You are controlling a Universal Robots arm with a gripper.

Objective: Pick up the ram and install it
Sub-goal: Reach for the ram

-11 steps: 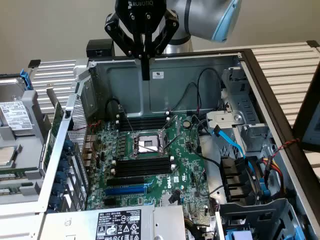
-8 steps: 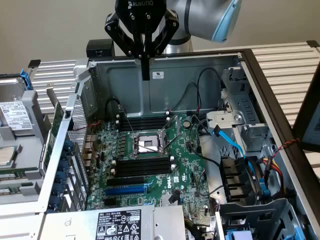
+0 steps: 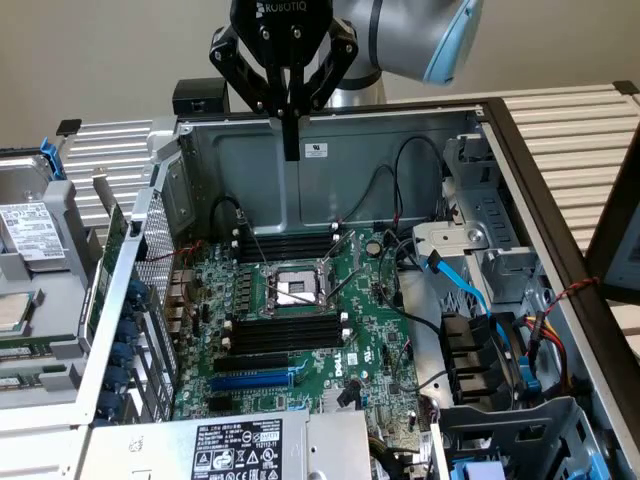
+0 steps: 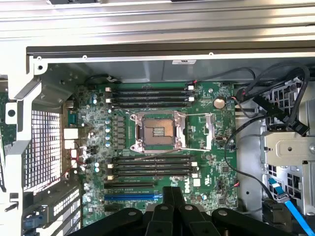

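Above the open computer case (image 3: 250, 170), our gripper (image 3: 291, 150) hangs closed, holding nothing we can see; we cannot tell where the ram lies. We judge it light, stiff, thin and fragile: grip its 2 long edges, clear of chips.

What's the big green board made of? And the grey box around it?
Green board: likely stiff circuit-board laminate, glossy green coat, with tiny metal parts. Grey box: probably sheet metal, dull silver, with folded edges and punched holes.
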